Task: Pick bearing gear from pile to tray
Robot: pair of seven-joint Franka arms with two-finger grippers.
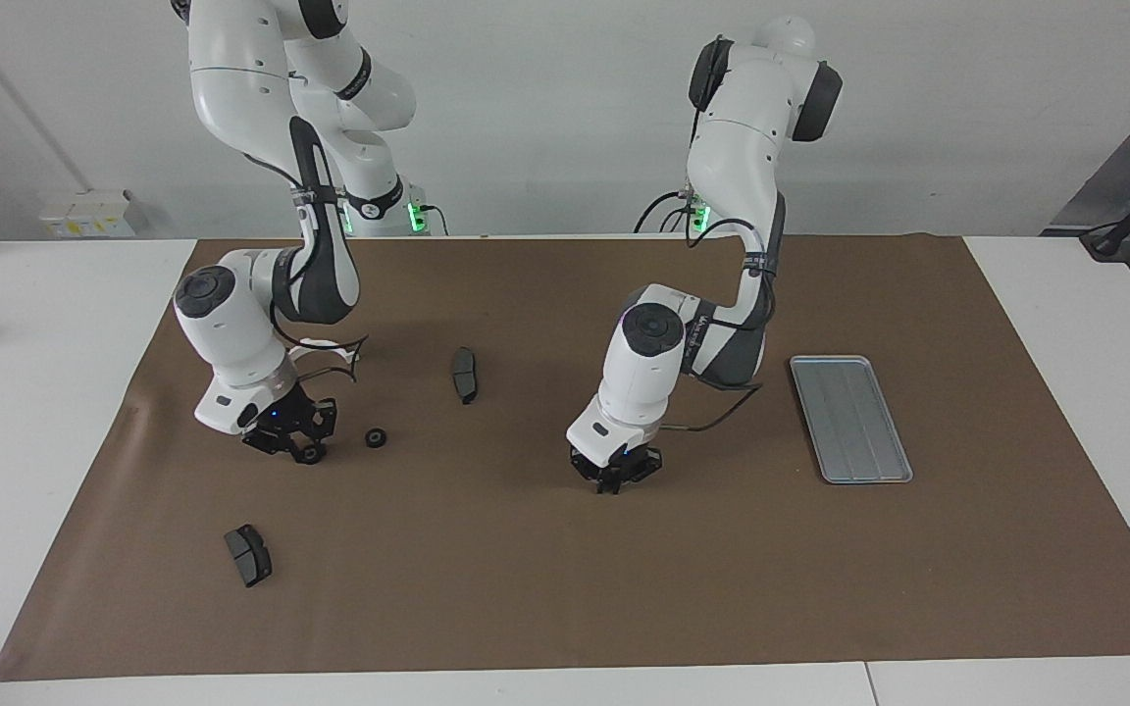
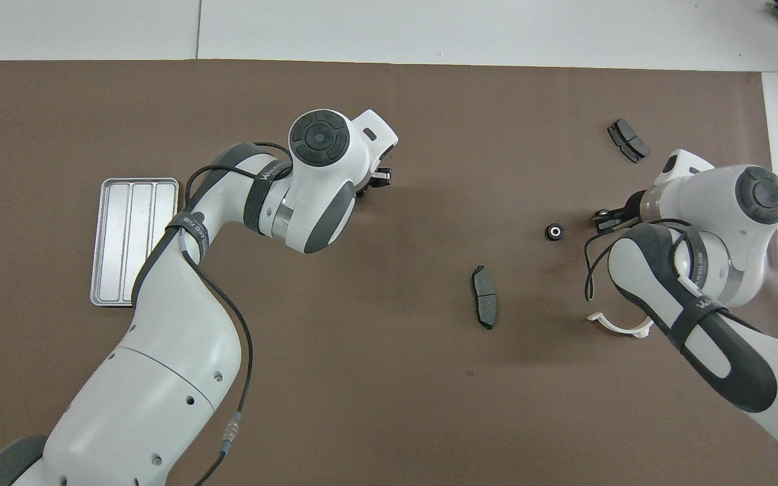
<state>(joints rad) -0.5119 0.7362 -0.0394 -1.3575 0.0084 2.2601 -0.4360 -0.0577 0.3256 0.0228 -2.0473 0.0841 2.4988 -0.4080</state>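
The silver ribbed tray (image 1: 849, 417) lies toward the left arm's end of the table and shows empty in the overhead view (image 2: 134, 241). My left gripper (image 1: 614, 479) is low on the brown mat at mid-table, shut on a small black gear; it also shows in the overhead view (image 2: 379, 179). My right gripper (image 1: 302, 451) is down at the pile, shut on another black gear, and shows in the overhead view (image 2: 605, 217). A loose black gear (image 1: 376, 438) lies on the mat just beside it, also in the overhead view (image 2: 554, 231).
One dark brake pad (image 1: 464, 374) lies between the two grippers, nearer to the robots. Another brake pad (image 1: 247, 554) lies farther from the robots than the right gripper. A white half-ring bracket (image 2: 618, 327) lies under the right arm's forearm. Table cloth edges are well away.
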